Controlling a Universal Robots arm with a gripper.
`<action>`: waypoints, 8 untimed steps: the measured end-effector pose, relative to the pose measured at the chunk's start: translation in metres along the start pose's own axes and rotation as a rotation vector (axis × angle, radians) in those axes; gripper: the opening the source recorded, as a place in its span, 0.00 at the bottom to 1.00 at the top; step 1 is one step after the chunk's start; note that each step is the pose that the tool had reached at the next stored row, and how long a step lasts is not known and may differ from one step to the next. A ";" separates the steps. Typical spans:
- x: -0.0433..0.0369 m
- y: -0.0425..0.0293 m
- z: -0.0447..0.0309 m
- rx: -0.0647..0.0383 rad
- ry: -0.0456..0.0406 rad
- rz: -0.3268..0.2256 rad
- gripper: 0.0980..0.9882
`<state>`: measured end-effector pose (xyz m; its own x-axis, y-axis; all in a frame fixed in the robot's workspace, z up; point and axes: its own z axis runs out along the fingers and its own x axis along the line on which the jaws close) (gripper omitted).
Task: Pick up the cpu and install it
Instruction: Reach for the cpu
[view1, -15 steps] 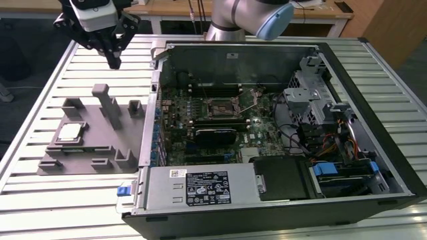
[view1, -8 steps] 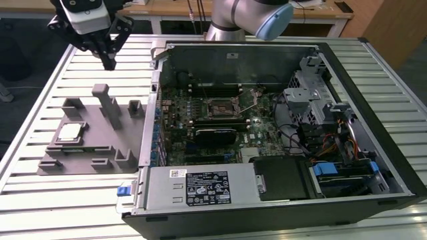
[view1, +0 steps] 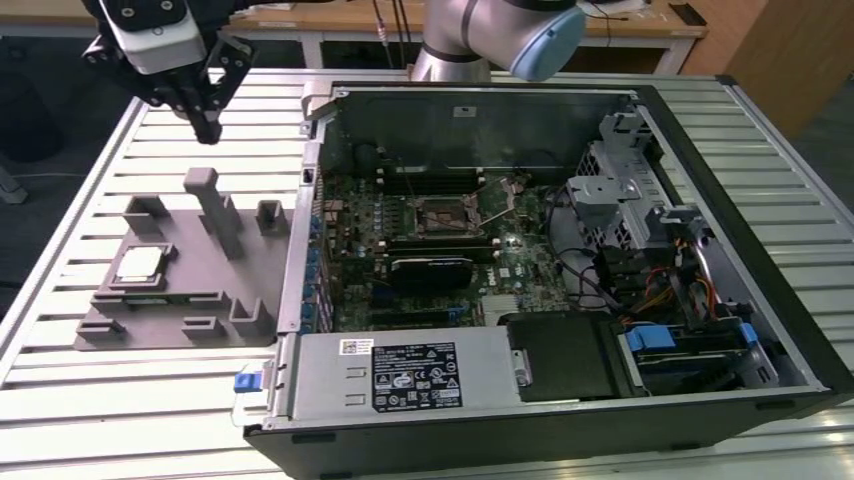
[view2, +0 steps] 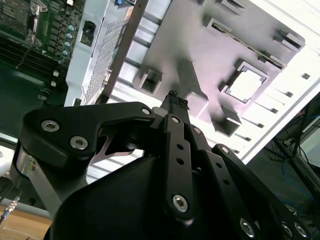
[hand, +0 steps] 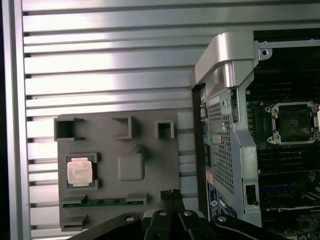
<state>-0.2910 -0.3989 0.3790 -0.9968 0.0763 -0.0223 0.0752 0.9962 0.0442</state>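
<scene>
We hover above the table, gripper (view1: 207, 130) pinched together on nothing. The cpu (view1: 140, 263) lies flat in the grey holder's (view1: 147, 325) recess, presumably kept square for pickup, well apart from the motherboard socket (view1: 441, 213).

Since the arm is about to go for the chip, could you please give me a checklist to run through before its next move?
1. Small square silver-topped cpu lies flat in its pocket of the grey plastic holder block: ok.
2. Black gripper carries nothing: ok.
3. Jaws open for the cpu: not ok, they are closed together.
4. Gripper above the cpu: not ok, it hangs away from the cpu, high in the exterior view.
5. Square processor socket on the green motherboard free to take the chip: looks dark and bare, ok.
6. Socket latch released: cannot tell.
</scene>
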 end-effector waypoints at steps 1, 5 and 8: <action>0.0014 -0.0001 0.0004 0.000 0.0000 0.000 0.01; 0.0071 -0.0006 0.0017 0.000 0.0000 0.000 0.01; 0.0112 -0.0010 0.0026 0.000 0.0000 0.000 0.01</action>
<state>-0.3021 -0.3990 0.3761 -0.9968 0.0762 -0.0223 0.0751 0.9962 0.0442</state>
